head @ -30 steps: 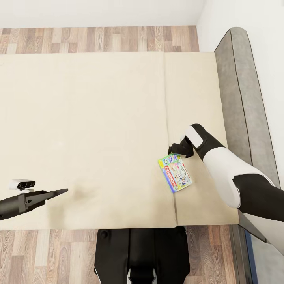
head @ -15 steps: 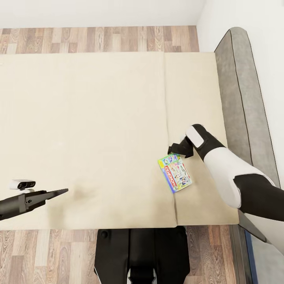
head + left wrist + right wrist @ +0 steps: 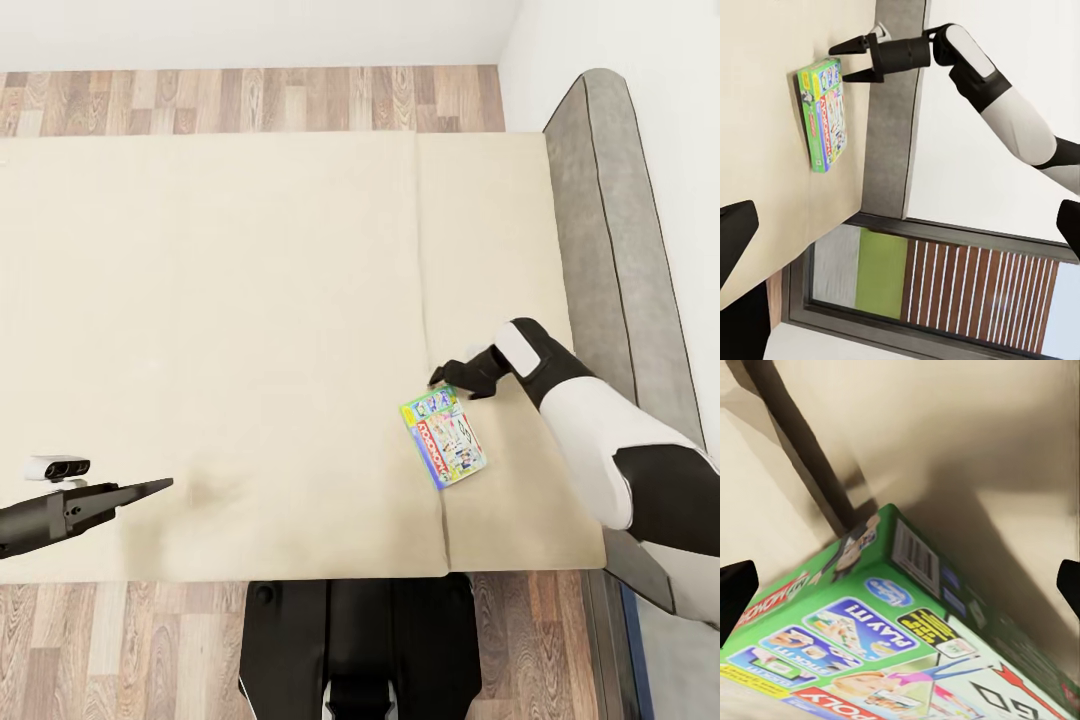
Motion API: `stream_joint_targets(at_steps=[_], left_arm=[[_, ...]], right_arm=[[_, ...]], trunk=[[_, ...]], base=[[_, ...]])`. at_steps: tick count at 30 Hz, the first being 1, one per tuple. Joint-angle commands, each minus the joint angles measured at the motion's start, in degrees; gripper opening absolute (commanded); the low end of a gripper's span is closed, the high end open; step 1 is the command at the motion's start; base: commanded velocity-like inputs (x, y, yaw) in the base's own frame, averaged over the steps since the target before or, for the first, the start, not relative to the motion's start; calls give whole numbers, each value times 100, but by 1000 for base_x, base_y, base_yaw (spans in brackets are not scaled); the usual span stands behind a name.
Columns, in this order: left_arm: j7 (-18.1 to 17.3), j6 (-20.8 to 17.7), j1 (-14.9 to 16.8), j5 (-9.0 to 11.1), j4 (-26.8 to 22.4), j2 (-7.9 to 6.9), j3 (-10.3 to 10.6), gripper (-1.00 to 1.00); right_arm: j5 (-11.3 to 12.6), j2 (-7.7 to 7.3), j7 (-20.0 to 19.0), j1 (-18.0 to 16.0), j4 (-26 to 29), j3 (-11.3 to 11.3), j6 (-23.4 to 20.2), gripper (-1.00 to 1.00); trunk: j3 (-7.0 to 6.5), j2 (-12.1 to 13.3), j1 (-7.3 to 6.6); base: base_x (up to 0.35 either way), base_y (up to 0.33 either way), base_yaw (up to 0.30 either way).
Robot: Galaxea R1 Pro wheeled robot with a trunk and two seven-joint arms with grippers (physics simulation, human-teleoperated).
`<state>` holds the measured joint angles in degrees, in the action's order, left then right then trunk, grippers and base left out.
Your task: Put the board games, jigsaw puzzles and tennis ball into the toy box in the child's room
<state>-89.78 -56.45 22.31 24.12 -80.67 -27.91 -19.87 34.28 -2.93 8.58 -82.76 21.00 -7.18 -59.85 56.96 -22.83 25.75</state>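
I had the head camera looking straight down on the bed (image 3: 250, 330): a plain beige mattress split by a seam into a wide part and a narrower strip beside the grey headboard (image 3: 610, 230). Wood-plank floor (image 3: 250, 100) showed past the far edge and at the near edge around the robot's dark base (image 3: 360, 645).

My right claw (image 3: 452, 377) sat just above the far short end of the one board game (image 3: 444, 437) on the mattress. Its two dark fingers were spread apart, clearly open and gripping nothing. In the left wrist view the right claw (image 3: 853, 63) hung beside the box's end, one finger past the top edge and one near the corner; I could not tell whether a fingertip touched the box. The right wrist view looked down over that same end at close range, with a fingertip at each side of the frame, well apart.

The board game (image 3: 907, 660) was a flat rectangular Monopoly box with a green border, a white middle, a barcode on its long side and small coloured panels on the lid. It lay flat, slightly skewed, straddling the mattress seam near the bed's near edge.

My left claw (image 3: 150, 488) hovered over the near left part of the mattress, well apart from the box, holding nothing. I could not tell how far it was open.
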Motion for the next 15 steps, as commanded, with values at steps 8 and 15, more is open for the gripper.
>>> stream_joint_targets(at_steps=[8, 15], left_arm=[[-22, -62, 1, -4, -1, 1, 1, 100], [-22, -59, 1, -4, -1, 3, 1, 100]], right_arm=[[58, -118, -187, 72, 2, -38, -15, 100], [60, -173, -248, 223, 1, -36, -15, 100]], trunk=[[6, -9, 3], [6, -9, 3]], base=[[0, 0, 0], [0, 0, 0]])
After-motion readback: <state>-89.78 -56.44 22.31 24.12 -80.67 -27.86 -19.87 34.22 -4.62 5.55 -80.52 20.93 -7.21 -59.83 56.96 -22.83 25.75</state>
